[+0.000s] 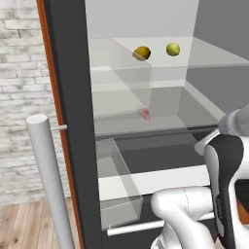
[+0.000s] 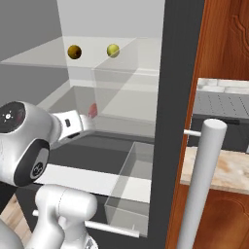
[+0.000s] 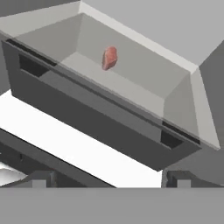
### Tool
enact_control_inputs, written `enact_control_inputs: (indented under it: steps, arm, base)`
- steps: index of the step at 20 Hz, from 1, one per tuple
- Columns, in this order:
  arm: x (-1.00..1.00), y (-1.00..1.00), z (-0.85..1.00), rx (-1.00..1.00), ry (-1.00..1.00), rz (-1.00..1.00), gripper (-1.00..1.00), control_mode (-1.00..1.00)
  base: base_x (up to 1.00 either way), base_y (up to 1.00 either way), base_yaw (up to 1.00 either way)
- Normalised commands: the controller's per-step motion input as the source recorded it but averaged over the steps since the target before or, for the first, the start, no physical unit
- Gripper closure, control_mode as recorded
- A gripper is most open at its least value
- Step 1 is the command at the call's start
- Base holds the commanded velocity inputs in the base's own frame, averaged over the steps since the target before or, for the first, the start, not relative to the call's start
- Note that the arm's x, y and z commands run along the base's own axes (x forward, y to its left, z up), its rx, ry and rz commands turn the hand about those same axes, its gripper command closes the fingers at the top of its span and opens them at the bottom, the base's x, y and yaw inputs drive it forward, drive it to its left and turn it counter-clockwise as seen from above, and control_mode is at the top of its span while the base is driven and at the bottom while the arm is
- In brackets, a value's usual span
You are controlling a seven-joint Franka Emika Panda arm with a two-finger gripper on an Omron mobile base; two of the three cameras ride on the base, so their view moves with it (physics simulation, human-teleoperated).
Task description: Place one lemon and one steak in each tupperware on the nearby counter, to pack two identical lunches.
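Note:
Two lemons rest on the fridge's upper glass shelf: a dull orange-yellow lemon (image 1: 142,53) (image 2: 74,51) and a bright yellow-green lemon (image 1: 172,49) (image 2: 113,50). A pink-red steak (image 1: 144,114) (image 2: 92,110) (image 3: 109,58) lies at the back of a pale bin on the shelf below. My gripper (image 3: 109,181) is open with nothing between its fingers; it hangs in front of the bin and faces the steak from a distance. The counter (image 2: 228,170) shows past the fridge door on the right. The tupperware is out of view.
The open fridge door (image 1: 73,121) (image 2: 170,121) stands close beside the arm, with a thick white bar handle (image 1: 46,180) (image 2: 202,185) and a clear door bin (image 1: 116,185) (image 2: 129,187). A dark drawer front (image 3: 100,118) runs below the steak's bin. A grey appliance (image 2: 219,112) stands on the counter.

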Motion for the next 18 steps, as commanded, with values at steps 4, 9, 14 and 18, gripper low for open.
enact_control_inputs:
  steps: [4,9,14,18]
  arm:
    - [-0.08,0.13,0.25,0.2,-0.06,-0.35,-1.0,-1.0]
    - [-0.01,0.01,0.33,0.29,-0.05,-0.29,-1.0,-1.0]
    - [-0.09,0.0,0.3,0.21,-0.11,-0.03,-1.0,-1.0]
    - [-0.36,0.0,0.1,0.03,-0.04,0.0,-1.0,-1.0]
  base:
    - [0.0,0.0,0.0]
    - [0.0,0.0,0.0]
    - [0.0,0.0,0.0]
    - [0.0,0.0,0.0]
